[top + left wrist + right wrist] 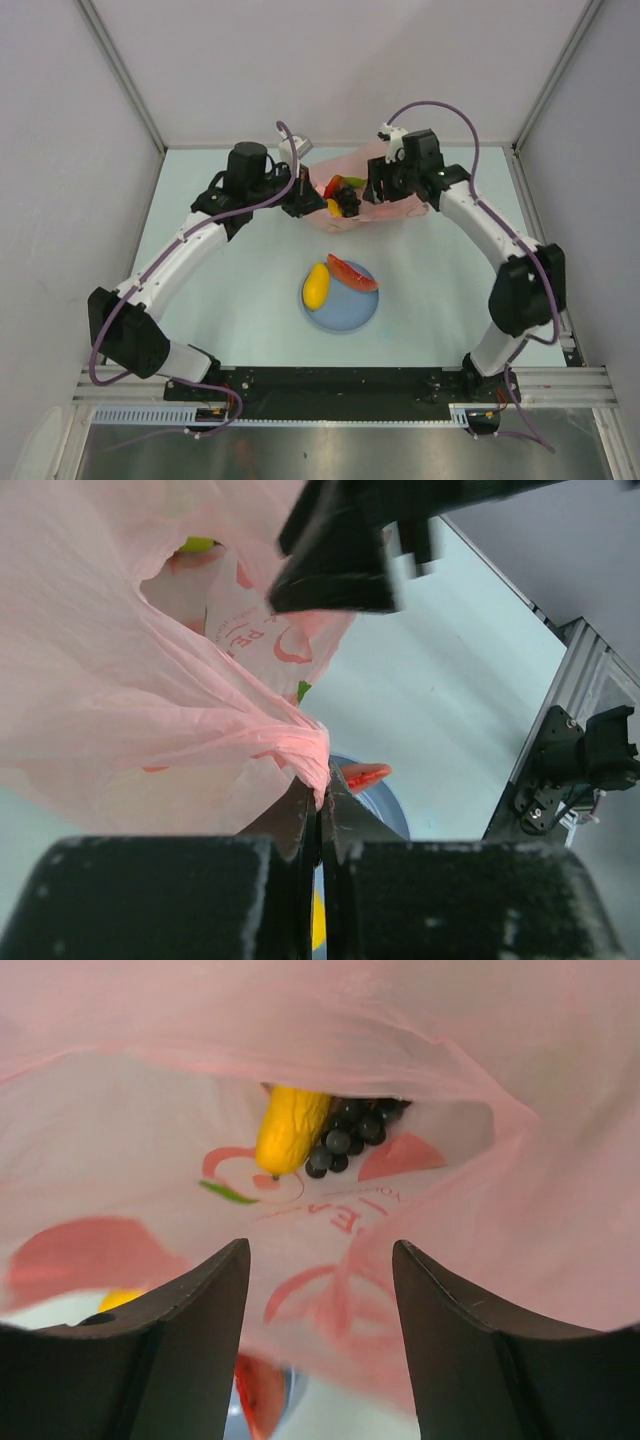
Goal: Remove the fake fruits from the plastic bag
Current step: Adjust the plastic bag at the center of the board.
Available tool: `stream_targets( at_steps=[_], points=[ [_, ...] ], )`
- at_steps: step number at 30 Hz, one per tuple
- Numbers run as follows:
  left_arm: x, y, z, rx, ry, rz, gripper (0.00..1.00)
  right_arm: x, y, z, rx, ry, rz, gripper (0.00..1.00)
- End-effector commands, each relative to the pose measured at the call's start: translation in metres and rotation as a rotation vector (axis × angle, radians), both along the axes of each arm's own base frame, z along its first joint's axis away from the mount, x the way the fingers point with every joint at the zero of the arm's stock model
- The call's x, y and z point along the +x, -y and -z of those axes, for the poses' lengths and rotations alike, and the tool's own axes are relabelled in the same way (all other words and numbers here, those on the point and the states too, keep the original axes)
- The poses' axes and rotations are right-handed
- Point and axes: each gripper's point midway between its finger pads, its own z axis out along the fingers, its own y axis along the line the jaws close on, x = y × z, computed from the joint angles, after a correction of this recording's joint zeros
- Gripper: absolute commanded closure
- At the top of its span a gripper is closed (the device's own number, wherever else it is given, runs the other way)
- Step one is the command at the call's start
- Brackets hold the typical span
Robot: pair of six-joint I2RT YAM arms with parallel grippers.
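Note:
The pink plastic bag (385,205) lies at the far middle of the table, mouth open toward the front. A dark grape bunch (347,203), a yellow fruit (333,208) and red and green pieces (345,183) show in its mouth. My left gripper (303,205) is shut on the bag's bunched edge (305,745). My right gripper (378,185) is open at the bag's right side; its fingers (195,1300) straddle the bag film, facing the yellow fruit (290,1128) and grapes (350,1130) inside. A yellow fruit (316,285) and a red slice (352,272) lie on the blue plate (345,313).
The light blue plate sits at the table's middle, in front of the bag. White enclosure walls stand on three sides. A black and aluminium rail (340,385) runs along the near edge by the arm bases.

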Motion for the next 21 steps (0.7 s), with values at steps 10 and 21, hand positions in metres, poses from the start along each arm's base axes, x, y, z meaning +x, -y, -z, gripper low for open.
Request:
stream_targets(
  at_steps=[10, 21],
  points=[
    [0.019, -0.011, 0.022, 0.168, 0.161, 0.045, 0.98, 0.084, -0.043, 0.083, 0.113, -0.158, 0.065, 0.42],
    [0.037, 0.0, 0.039, 0.218, 0.145, 0.072, 0.96, 0.176, -0.033, 0.108, 0.005, -0.001, 0.227, 0.18]
  ],
)
